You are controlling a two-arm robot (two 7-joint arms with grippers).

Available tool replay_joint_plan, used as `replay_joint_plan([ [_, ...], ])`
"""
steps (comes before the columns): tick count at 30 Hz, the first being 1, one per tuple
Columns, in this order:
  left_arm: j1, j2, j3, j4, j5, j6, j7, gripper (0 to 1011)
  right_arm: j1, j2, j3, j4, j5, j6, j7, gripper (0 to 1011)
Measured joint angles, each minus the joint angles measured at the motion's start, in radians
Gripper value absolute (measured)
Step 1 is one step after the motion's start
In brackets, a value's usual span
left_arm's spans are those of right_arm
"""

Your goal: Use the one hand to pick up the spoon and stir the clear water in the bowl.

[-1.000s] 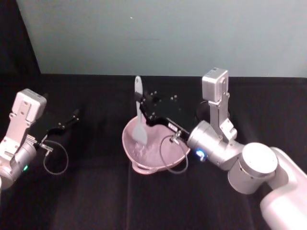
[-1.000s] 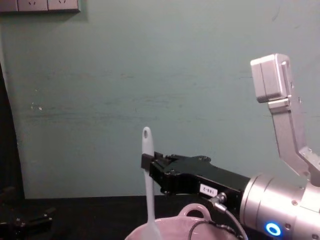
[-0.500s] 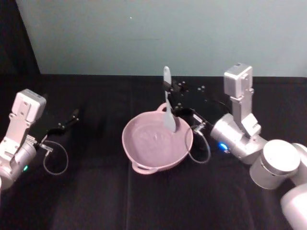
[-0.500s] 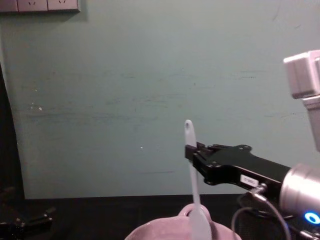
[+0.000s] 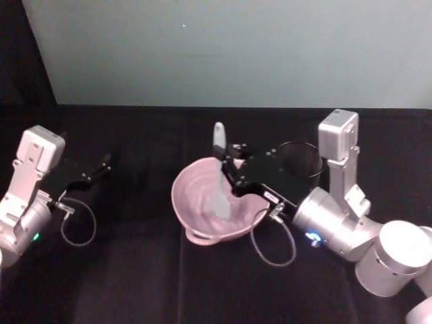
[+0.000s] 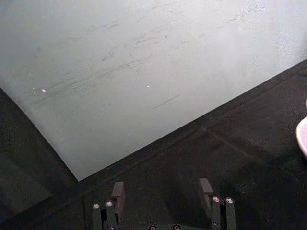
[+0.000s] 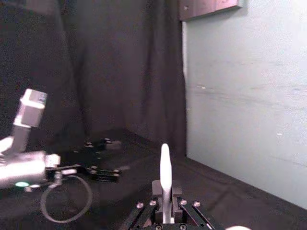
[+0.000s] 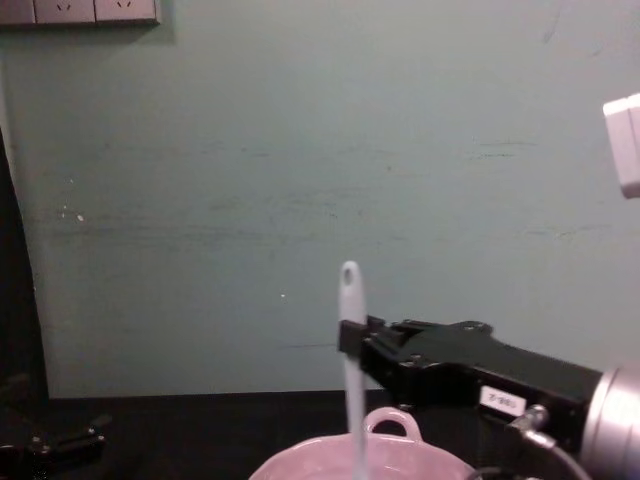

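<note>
Right now the right end effector (image 5: 227,158) sits at the centre of the head view. Its flat black jaws pinch the spoon (image 5: 218,172) high on the handle, so the shaft stands nearly upright and the oval scoop dips inside the bowl (image 5: 177,196). The left end effector (image 6: 161,194) lies idle at the left edge of the worktop (image 5: 135,270), fingers spread, well apart from the bowl.

The likeliest trouble is the slim, smooth plastic handle twisting or sliding between the jaws, since the grip is far from the scoop. If the scoop catches the glazed pink wall, it could shove the wide, rounded bowl across the dark cloth or slop the clear water, which is too faint to make out. A wide sweep might also knock the black mesh cup (image 5: 302,158) just behind the arm, at centre right.
</note>
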Motion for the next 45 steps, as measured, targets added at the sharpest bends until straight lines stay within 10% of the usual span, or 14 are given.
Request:
replay_joint_plan([
  [11,0.0,0.0,0.0,0.0,0.0,0.0,0.0,1011,0.076,-0.086,-0.044,0.106,-0.003,-0.03,-0.03,114],
  [24,0.0,0.0,0.0,0.0,0.0,0.0,0.0,1011,0.142,-0.109,0.013,0.237,-0.101,-0.138,-0.109,113],
  [37,0.0,0.0,0.0,0.0,0.0,0.0,0.0,1011,-0.025,-0.008,0.056,0.011,-0.072,-0.066,-0.06,113],
  [45,0.0,0.0,0.0,0.0,0.0,0.0,0.0,1011,-0.044,-0.022,0.01,-0.023,-0.031,-0.039,-0.025,113],
])
